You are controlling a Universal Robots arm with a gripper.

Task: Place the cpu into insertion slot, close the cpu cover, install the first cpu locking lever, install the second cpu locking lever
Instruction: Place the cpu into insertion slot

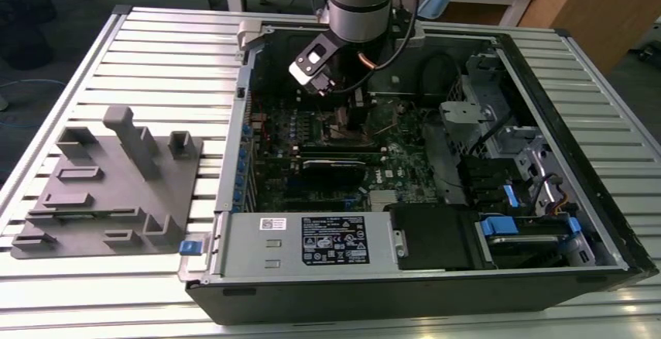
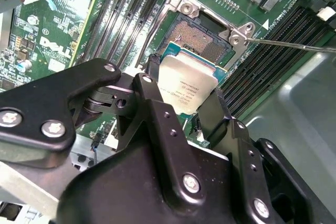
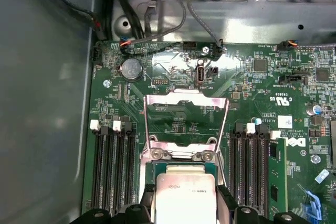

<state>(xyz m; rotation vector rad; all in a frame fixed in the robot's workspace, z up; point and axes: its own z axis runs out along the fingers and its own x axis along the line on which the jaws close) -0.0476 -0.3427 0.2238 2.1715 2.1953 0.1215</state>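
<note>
My gripper [image 2: 184, 106] is shut on the cpu [image 2: 186, 85], a pale silvery square chip held by two opposite edges between black fingers [image 2: 149, 98]. The chip hangs just over the insertion slot [image 2: 198, 34], overlapping part of it; the slot's dark pin field and silvery rim show beyond it. In the first wrist view the cpu [image 3: 184, 195] sits between the fingertips, and the cpu cover [image 3: 186, 99], a silvery window frame, lies swung back past the slot. A thin locking lever [image 2: 289, 44] juts out sideways. In the exterior view the gripper [image 1: 349, 121] is down inside the open computer case.
Black memory slots [image 3: 113, 166] flank the socket on both sides. A grey case wall [image 3: 47, 103] and cables [image 3: 157, 9] stand nearby. In the exterior view a grey fixture plate [image 1: 104, 184] lies on the left, and a power supply [image 1: 309, 242] and drive cage [image 1: 496, 145] are in the case.
</note>
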